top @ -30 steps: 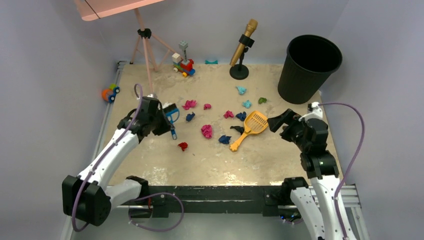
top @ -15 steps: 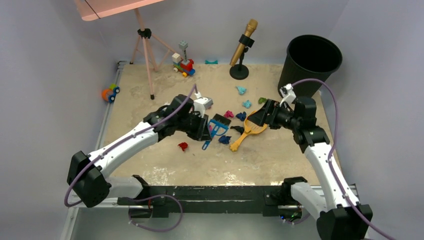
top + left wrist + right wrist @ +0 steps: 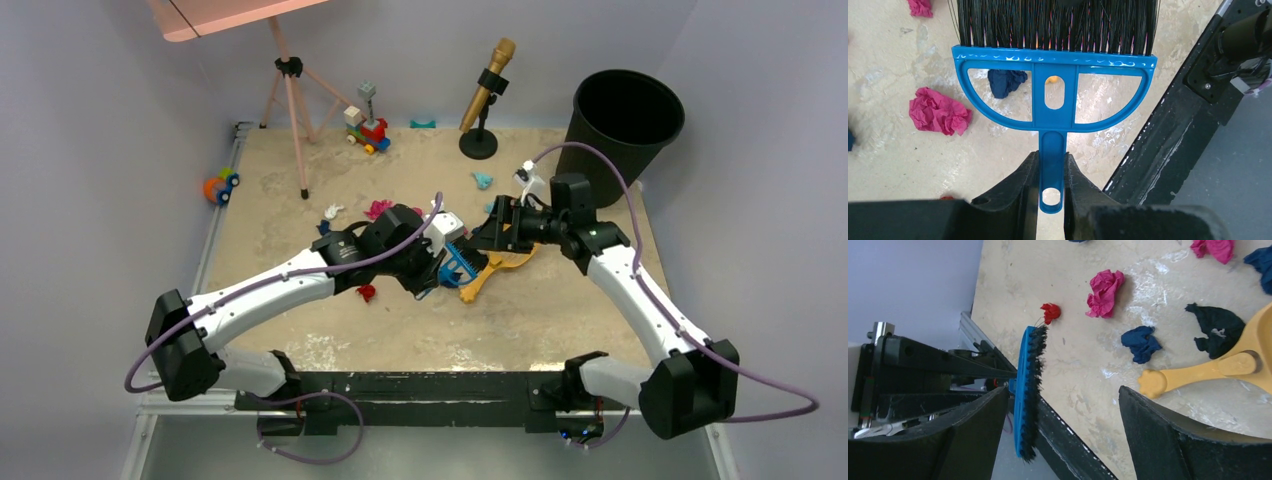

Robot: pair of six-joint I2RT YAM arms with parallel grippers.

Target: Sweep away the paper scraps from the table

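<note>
Paper scraps lie mid-table: a pink wad [image 3: 378, 209], a red one [image 3: 366, 292], a teal one [image 3: 482, 180] and a white one [image 3: 332, 211]. The left wrist view shows a pink wad [image 3: 938, 111] and a navy one [image 3: 1005, 81]. The right wrist view shows pink [image 3: 1105, 286], red [image 3: 1050, 311] and navy [image 3: 1141, 343] wads. My left gripper [image 3: 430, 262] [image 3: 1052, 175] is shut on the handle of a blue brush [image 3: 462, 265] [image 3: 1053, 95], its bristles by the yellow scoop [image 3: 478, 285]. My right gripper [image 3: 497, 228] [image 3: 1063, 440] is open above the scoop's handle [image 3: 1198, 372].
A black bin [image 3: 620, 130] stands at the back right. A gold microphone on a stand [image 3: 487, 90], a pink tripod [image 3: 290, 110] and a toy block train [image 3: 367, 125] stand along the back. A toy car [image 3: 220, 185] sits at the table's [image 3: 300, 330] left edge.
My left arm has swung the brush rightward across the table to the scoop. My right arm has reached left over the scoop. The central wads are now under the arms.
</note>
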